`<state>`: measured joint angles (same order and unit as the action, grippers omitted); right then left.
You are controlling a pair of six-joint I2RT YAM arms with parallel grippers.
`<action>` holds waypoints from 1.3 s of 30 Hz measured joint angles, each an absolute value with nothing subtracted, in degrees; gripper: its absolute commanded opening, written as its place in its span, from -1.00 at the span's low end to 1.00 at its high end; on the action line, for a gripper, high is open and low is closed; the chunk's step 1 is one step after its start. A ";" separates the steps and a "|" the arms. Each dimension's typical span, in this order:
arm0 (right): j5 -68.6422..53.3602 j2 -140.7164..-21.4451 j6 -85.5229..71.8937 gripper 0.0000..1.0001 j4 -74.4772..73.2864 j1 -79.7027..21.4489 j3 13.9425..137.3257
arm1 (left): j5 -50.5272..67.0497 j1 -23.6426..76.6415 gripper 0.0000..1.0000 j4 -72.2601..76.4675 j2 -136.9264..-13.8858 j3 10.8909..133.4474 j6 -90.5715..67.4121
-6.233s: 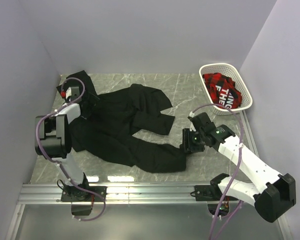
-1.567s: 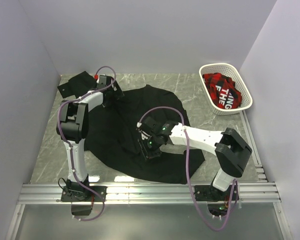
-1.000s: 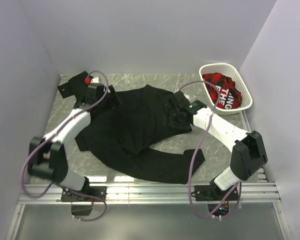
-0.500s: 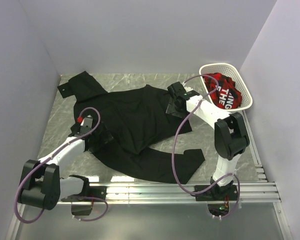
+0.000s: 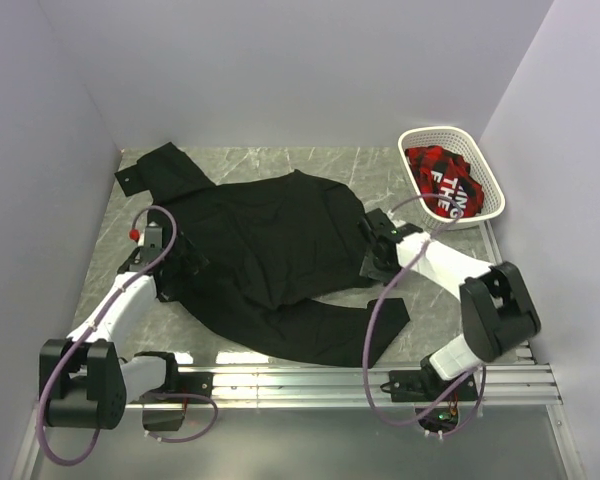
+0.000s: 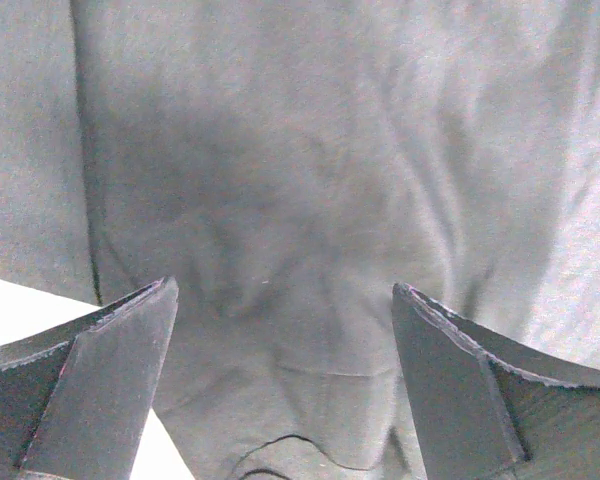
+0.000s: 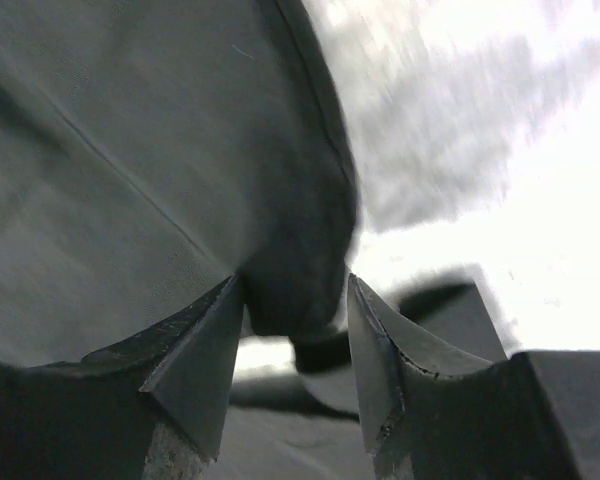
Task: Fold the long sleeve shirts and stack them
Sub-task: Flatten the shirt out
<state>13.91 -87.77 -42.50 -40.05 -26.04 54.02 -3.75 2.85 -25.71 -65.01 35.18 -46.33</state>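
Upper left of the top view: one sleeve end of the black shirt (image 5: pixel 270 235), flat on the marble table (image 5: pixel 380 165), pointing at the back-left corner. Body of the shirt spread over the centre of the frame, from left-middle to just right of centre. Second sleeve along the lower edge, cuff end lower right of centre.

Left-middle: left gripper (image 5: pixel 185 262) low over the shirt's left edge. From its wrist view, fingers (image 6: pixel 110 370) wide apart with nothing between them, just wrinkled black fabric underneath and a sliver of pale table at lower left. Released.

Right of centre: right gripper (image 5: pixel 370 265) at the shirt's right edge. From its wrist view, fingers (image 7: pixel 195 370) partway closed, with a rounded fold of black fabric beyond the fingertips and the gap between them open. Not grasping the shirt edge, by the look of it. Pale table behind the fold, blurred.

Upper right: white basket (image 5: pixel 448 131) near the right wall, well apart from the shirt. Red-and-black plaid cloth (image 5: pixel 435 165) inside, with white lettering only partly legible.
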 measured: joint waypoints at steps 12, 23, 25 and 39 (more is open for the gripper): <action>9.43 -76.25 -44.51 0.23 -39.38 -25.54 44.60 | -2.66 3.81 0.92 -28.18 -65.49 43.99 -41.34; 9.65 -73.67 -37.36 0.21 -34.41 -24.69 56.07 | 1.08 17.74 0.93 -26.76 -79.92 56.10 -36.10; 8.91 -77.71 -36.47 0.21 -31.51 -24.08 60.47 | 1.80 22.24 0.94 -25.39 -83.42 59.11 -34.57; 3.05 -91.00 -38.11 0.15 -26.85 -17.39 53.15 | 9.43 37.34 0.94 -22.31 -101.41 69.38 -26.55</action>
